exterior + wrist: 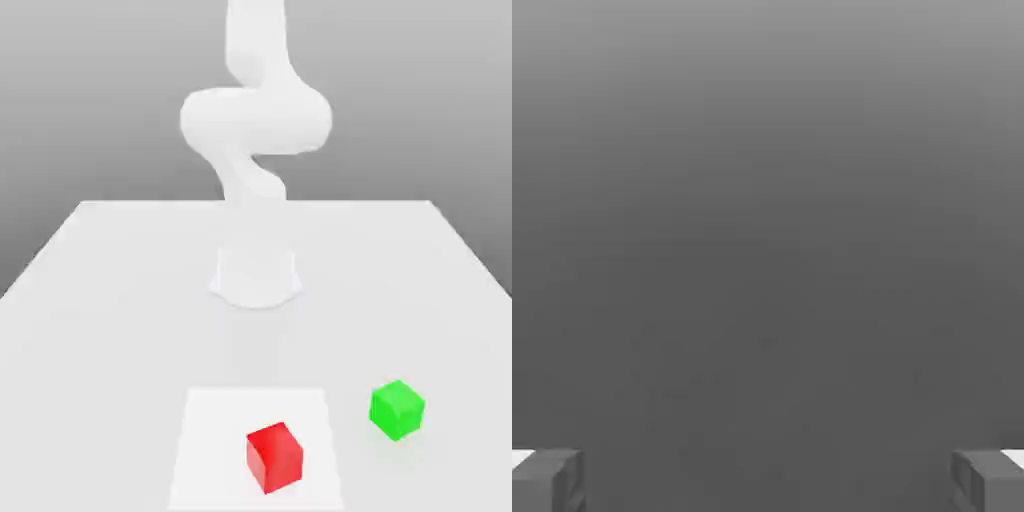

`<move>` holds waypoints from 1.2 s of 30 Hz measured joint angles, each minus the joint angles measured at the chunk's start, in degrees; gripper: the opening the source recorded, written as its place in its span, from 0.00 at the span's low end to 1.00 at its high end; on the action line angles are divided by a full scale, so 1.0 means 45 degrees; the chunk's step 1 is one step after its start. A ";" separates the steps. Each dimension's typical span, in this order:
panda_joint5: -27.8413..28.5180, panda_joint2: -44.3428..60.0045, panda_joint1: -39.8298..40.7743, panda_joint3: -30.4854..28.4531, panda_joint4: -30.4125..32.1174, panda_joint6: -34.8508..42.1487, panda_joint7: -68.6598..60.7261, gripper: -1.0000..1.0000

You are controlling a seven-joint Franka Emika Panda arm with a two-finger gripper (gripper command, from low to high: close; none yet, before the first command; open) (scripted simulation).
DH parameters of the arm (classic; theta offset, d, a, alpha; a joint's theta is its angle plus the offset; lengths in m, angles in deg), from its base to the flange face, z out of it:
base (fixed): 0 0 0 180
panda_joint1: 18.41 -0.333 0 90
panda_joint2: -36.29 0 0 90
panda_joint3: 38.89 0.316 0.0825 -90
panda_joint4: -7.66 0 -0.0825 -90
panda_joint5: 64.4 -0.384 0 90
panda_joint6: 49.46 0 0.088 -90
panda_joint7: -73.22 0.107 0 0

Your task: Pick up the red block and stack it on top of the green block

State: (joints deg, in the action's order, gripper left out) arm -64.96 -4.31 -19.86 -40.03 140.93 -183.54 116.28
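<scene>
The red block (274, 456) sits on the white table (100, 300) near its front edge, on a paler square patch (215, 440). The green block (397, 408) rests on the table a short way toward the exterior view's right of the red one and slightly farther back; the two are apart. In the hand view my gripper (768, 482) is open, its two grey fingertips (552, 482) set wide with nothing between them, facing a plain grey background. The white arm (255, 120) rises from its base and bends upward, well above both blocks.
The arm's round base (255, 275) stands at the table's middle, behind the blocks. The table's side edges slope away at the exterior view's left and right.
</scene>
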 joint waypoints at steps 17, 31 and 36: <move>-0.0803 0.7936 -0.1460 -0.0917 0.2259 -0.3477 -0.4154 0.50; -0.0806 1.3277 -0.1236 -0.0505 0.2763 -0.6828 -0.5529 0.00; -0.0781 1.3287 -0.1215 -0.0487 0.2762 -0.6825 -0.5514 0.00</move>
State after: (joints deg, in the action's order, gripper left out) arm -68.47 55.48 -25.33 -42.23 153.36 -214.25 91.47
